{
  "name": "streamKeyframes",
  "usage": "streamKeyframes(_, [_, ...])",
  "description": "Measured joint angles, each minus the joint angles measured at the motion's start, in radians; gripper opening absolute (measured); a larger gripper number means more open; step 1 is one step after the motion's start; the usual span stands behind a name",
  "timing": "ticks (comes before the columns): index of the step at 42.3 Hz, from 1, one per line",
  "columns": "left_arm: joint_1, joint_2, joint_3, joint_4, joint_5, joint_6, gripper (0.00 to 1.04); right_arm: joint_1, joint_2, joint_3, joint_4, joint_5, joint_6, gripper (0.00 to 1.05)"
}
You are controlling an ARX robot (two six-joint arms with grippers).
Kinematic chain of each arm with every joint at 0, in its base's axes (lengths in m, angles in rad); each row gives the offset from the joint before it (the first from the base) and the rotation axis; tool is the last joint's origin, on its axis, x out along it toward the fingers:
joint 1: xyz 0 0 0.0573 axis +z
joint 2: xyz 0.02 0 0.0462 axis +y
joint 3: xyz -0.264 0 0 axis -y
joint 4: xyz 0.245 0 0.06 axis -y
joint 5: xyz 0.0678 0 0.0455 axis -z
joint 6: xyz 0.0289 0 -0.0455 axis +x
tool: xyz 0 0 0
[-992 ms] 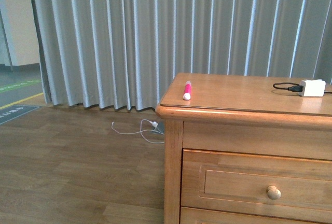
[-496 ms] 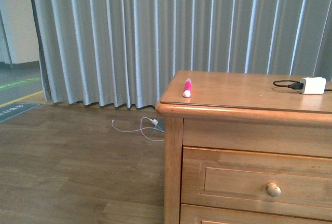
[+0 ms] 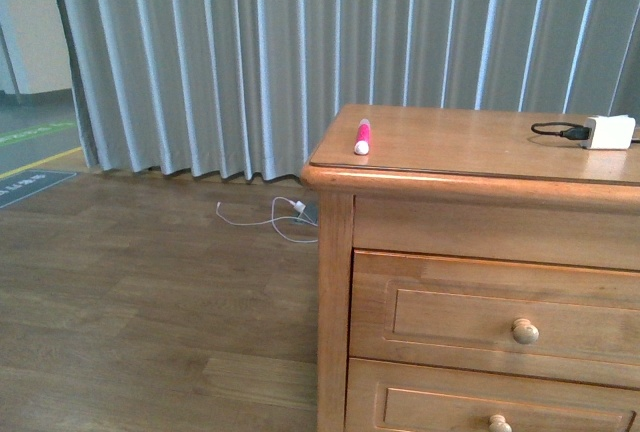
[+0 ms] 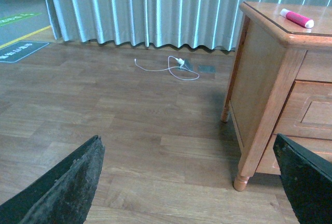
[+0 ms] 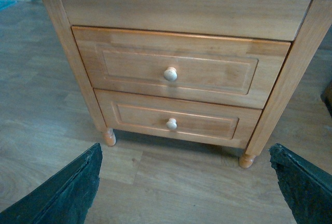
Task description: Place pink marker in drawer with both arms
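A grey curtain (image 3: 250,52) fills the upper left of the front view, with wood floor (image 3: 130,292) below it and a white cable (image 3: 265,227) lying loose at the curtain's foot. The cabinet (image 3: 335,302) takes up the right half. The marker (image 3: 362,137) lies on the cabinet's top near the left front corner, white end toward the camera, touching nothing else. Lower right, the top drawer (image 3: 450,317) is shut, its knob (image 3: 524,331) at the middle of its front. A second drawer (image 3: 420,407) below it is shut too. A white charger (image 3: 611,132) with a black lead (image 3: 555,131) sits at the far right of the top, well apart from the marker. In the wrist views the left gripper (image 4: 187,146) is spread wide over the floor, holding nothing. The right gripper (image 5: 185,151) is likewise wide apart and bare, facing both drawer fronts.
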Motion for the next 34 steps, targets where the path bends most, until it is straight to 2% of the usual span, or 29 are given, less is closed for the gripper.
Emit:
streamKeyframes(7, [0.0, 0.0, 0.0, 0.0, 0.0, 0.0, 0.99, 0.145, 0.465, 0.098, 0.31, 0.114, -0.003, 0.96])
streamKeyframes(13, [0.0, 0.0, 0.0, 0.0, 0.0, 0.0, 0.99, 0.164, 0.938, 0.274, 0.531, 0.114, 0.036, 0.96])
streamKeyframes(19, [0.0, 0.0, 0.0, 0.0, 0.0, 0.0, 0.99, 0.162, 1.354, 0.475, 0.592, 0.168, 0.093, 0.96])
streamKeyframes(34, [0.0, 0.0, 0.0, 0.0, 0.0, 0.0, 0.99, 0.183, 1.738, 0.729, 0.643, 0.257, 0.106, 0.96])
